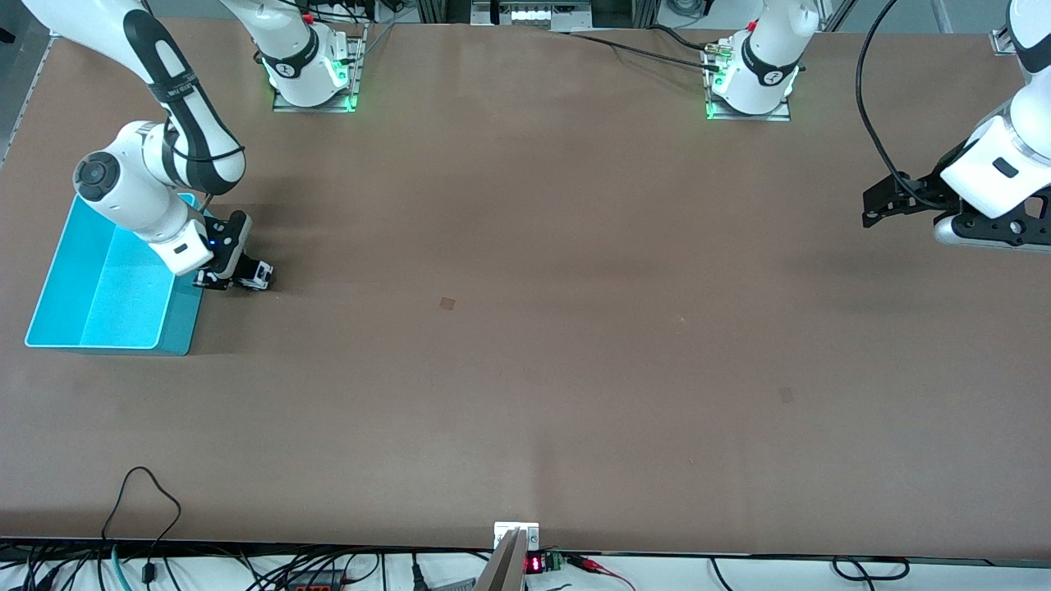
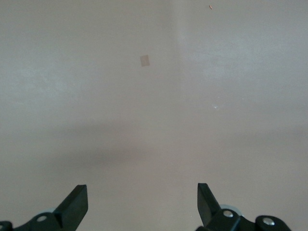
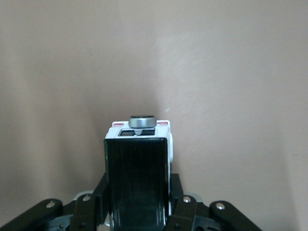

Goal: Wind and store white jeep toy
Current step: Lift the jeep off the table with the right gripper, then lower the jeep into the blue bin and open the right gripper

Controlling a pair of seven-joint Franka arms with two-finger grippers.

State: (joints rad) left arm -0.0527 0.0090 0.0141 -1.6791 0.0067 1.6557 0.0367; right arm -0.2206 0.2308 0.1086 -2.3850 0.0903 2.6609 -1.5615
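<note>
The white jeep toy point(image 1: 256, 275) is tiny, with a black roof and black wheels. It is held above the table beside the cyan bin point(image 1: 107, 283), on the side toward the left arm's end. My right gripper point(image 1: 234, 277) is a little above the table and shut on the jeep. In the right wrist view the jeep point(image 3: 139, 168) fills the space between the fingers point(image 3: 98, 192), roof toward the camera and spare wheel at its tip. My left gripper point(image 1: 872, 207) is open and empty, up over the table's left-arm end; its fingertips point(image 2: 77, 202) show only bare table between them.
The cyan bin stands open at the right arm's end of the table. A small tape patch point(image 1: 447, 303) lies mid-table, and another point(image 1: 786, 395) lies nearer the front camera toward the left arm's end. Cables run along the table's front edge.
</note>
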